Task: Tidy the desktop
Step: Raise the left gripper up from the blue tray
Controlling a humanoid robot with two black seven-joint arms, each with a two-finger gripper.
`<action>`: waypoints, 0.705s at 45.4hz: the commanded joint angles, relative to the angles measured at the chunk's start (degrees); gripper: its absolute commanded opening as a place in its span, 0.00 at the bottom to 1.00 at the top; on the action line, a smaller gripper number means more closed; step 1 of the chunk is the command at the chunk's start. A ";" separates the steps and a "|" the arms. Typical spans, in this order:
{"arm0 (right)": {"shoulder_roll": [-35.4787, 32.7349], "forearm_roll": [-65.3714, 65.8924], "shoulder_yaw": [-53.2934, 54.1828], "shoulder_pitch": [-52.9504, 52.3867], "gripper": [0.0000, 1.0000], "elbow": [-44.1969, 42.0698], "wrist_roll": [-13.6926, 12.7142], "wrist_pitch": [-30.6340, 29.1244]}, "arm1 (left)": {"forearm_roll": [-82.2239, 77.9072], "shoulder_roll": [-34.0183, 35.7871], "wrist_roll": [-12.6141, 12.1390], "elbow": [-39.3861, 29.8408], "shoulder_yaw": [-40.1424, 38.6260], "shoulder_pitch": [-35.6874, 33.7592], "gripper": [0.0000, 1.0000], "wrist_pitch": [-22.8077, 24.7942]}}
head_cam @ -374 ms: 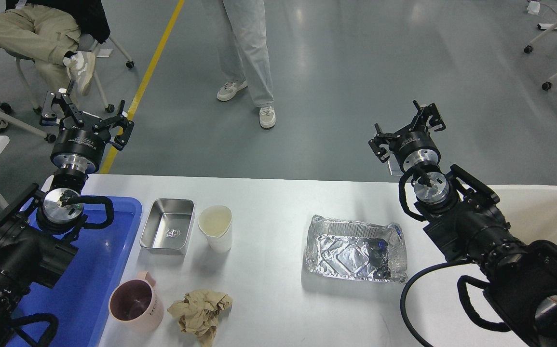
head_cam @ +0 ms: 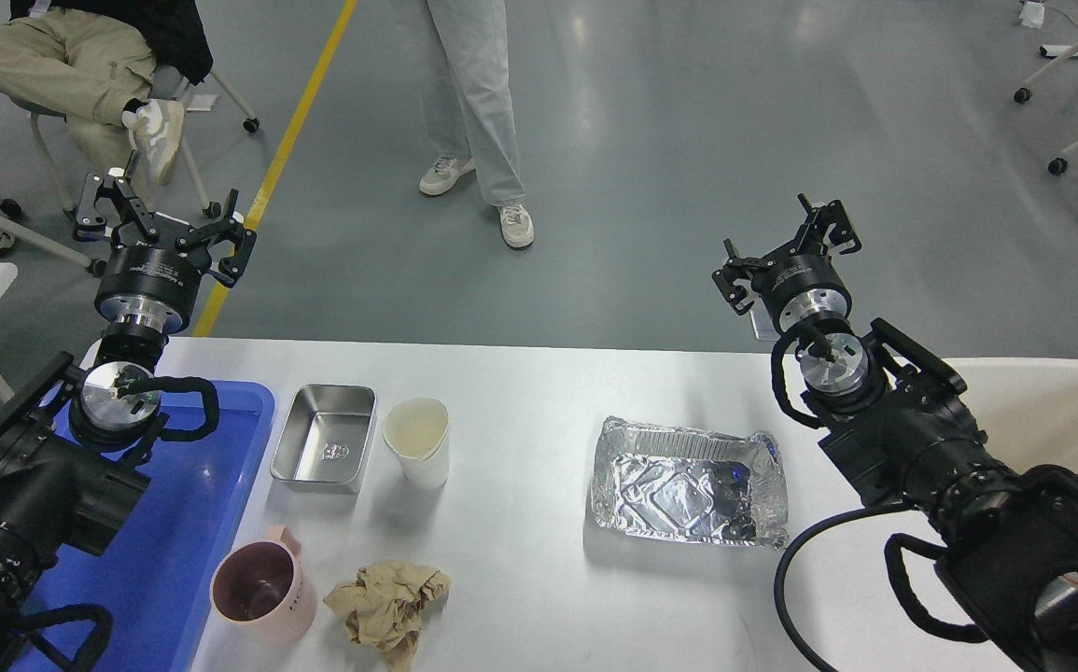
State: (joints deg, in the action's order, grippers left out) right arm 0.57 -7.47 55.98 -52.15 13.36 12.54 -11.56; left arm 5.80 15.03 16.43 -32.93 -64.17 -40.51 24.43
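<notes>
From the head view, small lettering runs down the side of the pink mug (head_cam: 263, 595) and around the collar of the left gripper (head_cam: 158, 231), but neither can be read. On the desktop (head_cam: 539, 579) a steel tray (head_cam: 325, 451) sits just beside a white paper cup (head_cam: 418, 441), the mug stands near a crumpled brown paper (head_cam: 389, 598), a foil container (head_cam: 688, 482) lies well apart toward the right, and a blue plastic tray (head_cam: 165, 551) lies at the left under the left arm. Both the left gripper and the right gripper (head_cam: 786, 249) hang released with fingers spread and hold nothing, beyond the desktop's far edge, apart from every item, with a standing person's legs (head_cam: 473, 103) on the floor between them.
</notes>
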 commanded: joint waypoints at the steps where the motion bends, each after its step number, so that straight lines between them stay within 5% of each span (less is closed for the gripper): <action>1: 0.04 0.00 -0.17 -0.05 1.00 -0.01 0.03 0.05 | 0.09 0.26 0.27 0.23 -0.08 0.08 0.97 0.09; 17: 0.04 0.18 -0.52 0.21 1.00 -0.09 0.03 0.05 | -0.09 4.30 0.80 0.05 0.00 -0.27 0.97 1.41; 26: 0.13 0.88 -3.51 0.03 1.00 -0.09 0.03 0.40 | -11.41 4.22 11.51 -0.30 0.44 -1.68 0.97 1.41; 32: 0.13 0.88 -3.51 -0.05 1.00 -0.09 0.03 0.58 | -14.24 3.25 13.10 -0.56 0.44 -1.76 0.97 1.15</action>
State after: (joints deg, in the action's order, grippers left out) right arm 0.69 -6.61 52.53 -52.08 13.21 12.55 -11.12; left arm -6.19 19.05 28.19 -33.21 -63.72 -42.18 25.81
